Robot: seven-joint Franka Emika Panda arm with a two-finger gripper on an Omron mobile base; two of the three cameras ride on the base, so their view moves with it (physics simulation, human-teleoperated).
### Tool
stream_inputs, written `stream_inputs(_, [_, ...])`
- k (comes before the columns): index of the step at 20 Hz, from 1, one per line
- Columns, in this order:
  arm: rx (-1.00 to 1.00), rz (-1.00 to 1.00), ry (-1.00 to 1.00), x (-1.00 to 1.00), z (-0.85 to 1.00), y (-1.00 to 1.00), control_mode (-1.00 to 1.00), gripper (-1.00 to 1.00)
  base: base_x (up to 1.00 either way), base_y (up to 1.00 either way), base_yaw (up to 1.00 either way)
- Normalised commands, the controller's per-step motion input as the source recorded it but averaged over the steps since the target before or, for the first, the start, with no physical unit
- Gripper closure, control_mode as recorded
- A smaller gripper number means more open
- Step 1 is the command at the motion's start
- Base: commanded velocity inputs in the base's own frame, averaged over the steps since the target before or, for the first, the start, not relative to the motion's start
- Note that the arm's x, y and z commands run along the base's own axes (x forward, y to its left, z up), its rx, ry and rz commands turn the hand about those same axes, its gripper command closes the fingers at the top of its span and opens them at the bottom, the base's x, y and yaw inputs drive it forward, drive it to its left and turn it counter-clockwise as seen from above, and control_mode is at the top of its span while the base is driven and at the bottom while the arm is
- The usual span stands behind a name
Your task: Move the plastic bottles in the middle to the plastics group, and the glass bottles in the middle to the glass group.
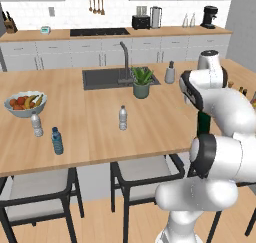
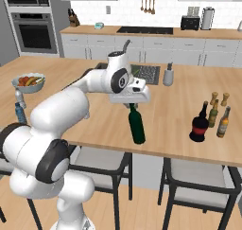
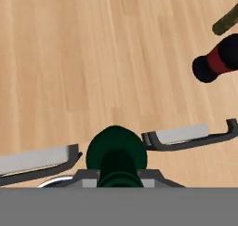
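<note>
My gripper is shut on the neck of the tall dark green wine bottle, which hangs upright near the counter's front edge. I cannot tell whether its base touches the wood. In the hand view the green bottle sits between the jaws. The small clear plastic bottle stands alone mid-counter. To the left are a clear water bottle and a blue one. At the right, the squat dark bottle with a red label stands beside the slim brown and olive bottles.
A fruit bowl sits at the far left. Behind the middle are the sink, a potted plant and a soap dispenser. Two wooden shakers stand behind the slim bottles. Chairs line the front edge.
</note>
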Motion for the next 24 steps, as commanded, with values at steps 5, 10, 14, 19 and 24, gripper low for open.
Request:
stream_inputs(5, [0.0, -0.13, 0.03, 0.33, 0.08, -0.87, -1.0, 1.0, 0.0, 0.0, 0.0])
stream_inputs(10, [0.0, -0.1, 0.0, 0.3, 0.0, -0.79, -1.0, 1.0, 0.0, 0.0, 0.0])
stream_inputs(14, [0.03, -0.13, -0.02, 0.22, -0.13, -0.6, -1.0, 1.0, 0.0, 0.0, 0.0])
stream_inputs(19, [0.11, -0.16, -0.1, 0.36, -0.14, -0.47, -1.0, 1.0, 0.0, 0.0, 0.0])
stream_inputs(24, [0.11, -0.13, -0.11, 0.4, -0.25, -0.23, -1.0, 1.0, 0.0, 0.0, 0.0])
